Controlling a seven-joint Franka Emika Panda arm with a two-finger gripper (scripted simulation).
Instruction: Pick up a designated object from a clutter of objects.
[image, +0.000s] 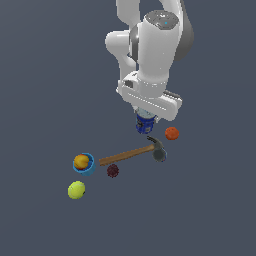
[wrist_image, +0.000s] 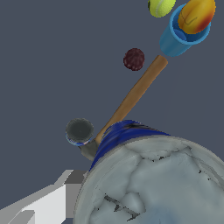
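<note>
Under the white wrist of the arm (image: 150, 55), the gripper (image: 146, 119) points down at the small blue can (image: 145, 125), which sits directly below the hand, partly hidden by it. Only the can's blue body and part of its silver-grey top show in the exterior view; whether it rests on the dark floor (image: 40, 100) or is lifted clear cannot be told. The fingers themselves are hidden behind the hand's housing, so how wide they stand, and whether they actually clamp the can, cannot be told either.

Seen from the wrist camera, the can (wrist_image: 148, 183) fills much of the picture: a round, silver-grey top with dark crack-like lines across it, and a deep blue wall curving away beneath its rim. A pale grey part of the gripper (wrist_image: 48, 201) shows beside it.

Near the can lies the wooden-handled hammer (image: 131, 153), its dark metal head (image: 159, 149) just beside the can on the exterior view's right and its handle running toward the blue cup (image: 84, 164) that holds an orange fruit (image: 81, 161). An orange-red ball (image: 172, 133) lies apart on the exterior view's right of the can. A dark red berry (image: 113, 170) lies just beside the handle, and a yellow-green ball (image: 76, 190) lies near the cup.
</note>
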